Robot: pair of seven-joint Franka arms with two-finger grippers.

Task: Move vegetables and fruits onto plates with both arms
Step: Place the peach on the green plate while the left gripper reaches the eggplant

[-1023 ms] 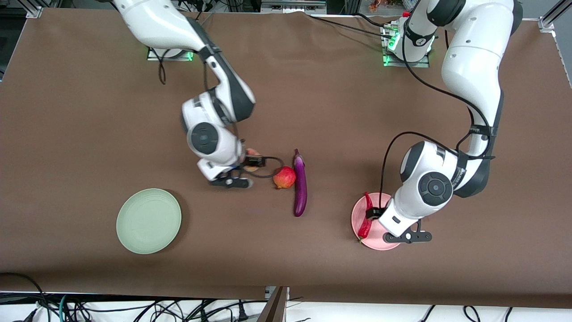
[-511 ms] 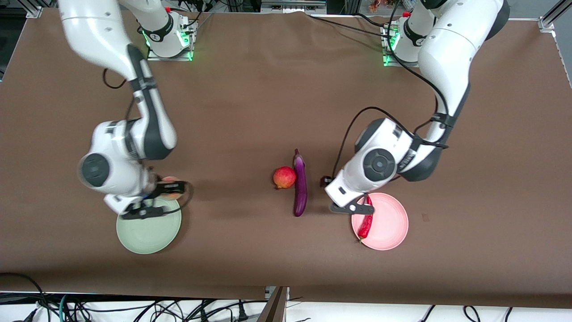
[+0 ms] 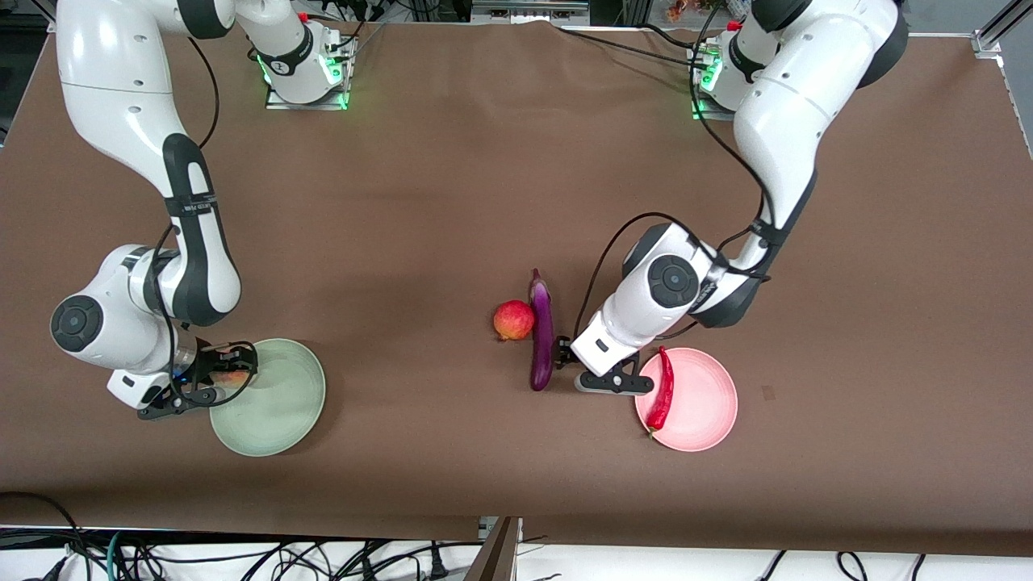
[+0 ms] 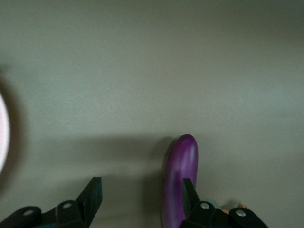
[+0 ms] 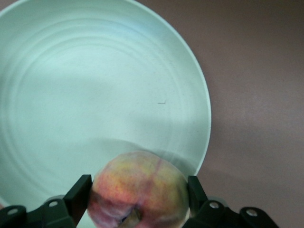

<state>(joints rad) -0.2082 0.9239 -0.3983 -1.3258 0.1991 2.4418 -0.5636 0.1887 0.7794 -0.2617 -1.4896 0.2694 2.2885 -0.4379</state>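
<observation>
My right gripper [image 3: 222,369] [image 5: 139,190] is shut on the orange-pink peach [image 3: 236,377] [image 5: 140,190] and holds it over the rim of the pale green plate [image 3: 274,403] [image 5: 95,95]. The left gripper [image 3: 566,357] [image 4: 140,194] stands open, low over the table at the end of the purple eggplant [image 3: 542,339] [image 4: 180,173] nearer the front camera. The eggplant's tip lies just inside one finger [image 4: 188,192]. A red pomegranate [image 3: 514,320] touches the eggplant on the side toward the right arm. The red chili [image 3: 662,389] lies on the pink plate [image 3: 706,403].
Only the two plates, the eggplant and the pomegranate stand on the brown table [image 3: 452,161]. The pink plate's rim [image 4: 2,133] shows at the edge of the left wrist view, close to the left gripper.
The right arm carried the peach from the table's middle to over the green plate. The left gripper left the chili on the pink plate, moved to the eggplant, and its jaws have narrowed.
</observation>
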